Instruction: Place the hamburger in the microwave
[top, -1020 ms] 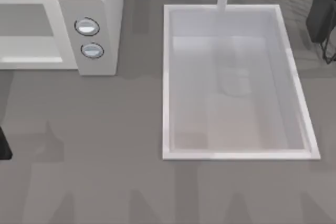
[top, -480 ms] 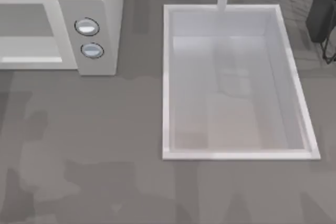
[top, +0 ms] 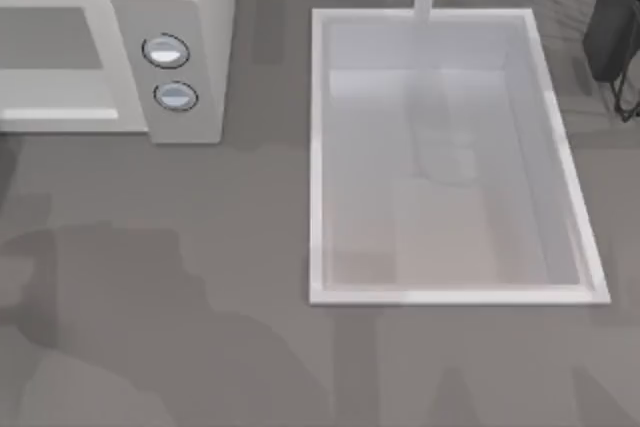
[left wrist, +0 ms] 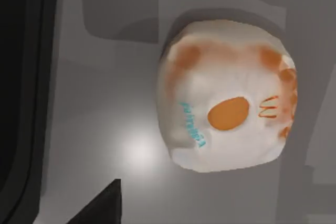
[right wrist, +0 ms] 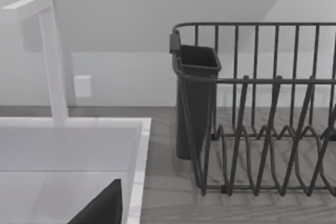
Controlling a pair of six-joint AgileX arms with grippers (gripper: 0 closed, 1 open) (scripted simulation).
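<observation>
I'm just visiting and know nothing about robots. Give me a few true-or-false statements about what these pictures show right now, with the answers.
1. The microwave has two round knobs on its side panel. True.
2. The sink is full of dishes. False: nothing lies in its basin.
3. The hamburger lies on a grey surface in the left wrist view. True.
4. A red dish rack stands by the sink. False: the dish rack is dark wire.
5. The tap is white. True.

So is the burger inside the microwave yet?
Cannot tell. The hamburger lies on a grey surface with a dark frame beside it; the microwave cavity's inside is hidden from above.
</observation>
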